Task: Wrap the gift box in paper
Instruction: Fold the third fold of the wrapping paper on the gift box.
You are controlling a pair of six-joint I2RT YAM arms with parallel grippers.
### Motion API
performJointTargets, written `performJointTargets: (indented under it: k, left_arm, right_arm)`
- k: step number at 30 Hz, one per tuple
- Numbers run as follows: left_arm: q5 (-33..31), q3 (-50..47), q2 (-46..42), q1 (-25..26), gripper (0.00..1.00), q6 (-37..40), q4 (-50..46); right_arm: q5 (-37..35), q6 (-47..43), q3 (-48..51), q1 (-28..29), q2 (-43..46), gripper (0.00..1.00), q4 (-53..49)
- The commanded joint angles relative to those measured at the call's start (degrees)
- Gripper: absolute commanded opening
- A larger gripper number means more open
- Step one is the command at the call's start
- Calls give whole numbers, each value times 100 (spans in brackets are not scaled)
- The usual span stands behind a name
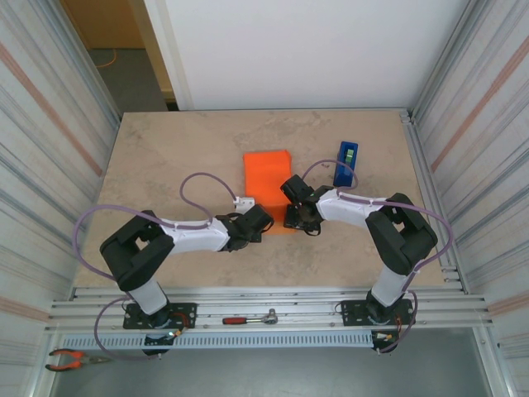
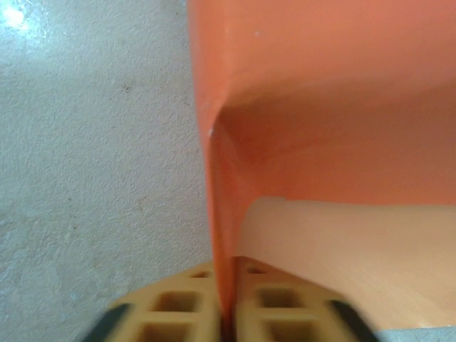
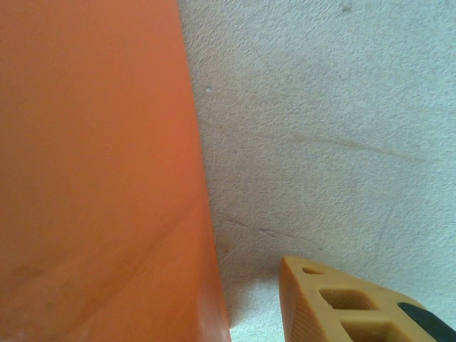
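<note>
The orange paper (image 1: 266,175) lies folded in the middle of the table, and the gift box under it is hidden. My left gripper (image 1: 258,223) is at its near left corner. In the left wrist view the left gripper (image 2: 228,317) is shut on a raised edge of the paper (image 2: 320,85). A pale surface (image 2: 349,249) shows beneath that lifted flap; I cannot tell whether it is the box. My right gripper (image 1: 297,217) is at the near right side. In the right wrist view one fingertip (image 3: 335,299) stands apart from the paper (image 3: 92,178), over bare table, and the other finger is hidden.
A blue tape dispenser (image 1: 345,162) stands right of the paper. Corrugated walls close in both sides of the table (image 1: 165,157). A red-handled ratchet (image 1: 248,318) lies on the front rail and pliers (image 1: 73,358) at the bottom left.
</note>
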State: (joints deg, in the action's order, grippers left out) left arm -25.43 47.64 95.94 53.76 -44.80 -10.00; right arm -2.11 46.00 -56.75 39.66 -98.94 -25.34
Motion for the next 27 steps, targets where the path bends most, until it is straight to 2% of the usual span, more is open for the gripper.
performJointTargets:
  k: [1, 3, 7, 18, 27]
  left_arm:
    - [-273, 88, -146, 41, 38, 23, -197]
    - [-403, 82, -265, 38, 49, -35, -368]
    - [-484, -61, -570, 10, 55, 102, -228]
    - [-500, 434, 90, -239, 56, 712, 239]
    - [-595, 638, 448, -236, 54, 785, 301]
  right_arm:
    - [100, -42, 61, 67, 111, 42, -123]
    - [96, -56, 67, 63, 144, 42, -160]
    - [67, -50, 87, 67, 282, 42, -223]
    - [-40, -3, 216, 21, 770, 46, -344]
    - [171, -11, -38, -209, 463, 48, -217]
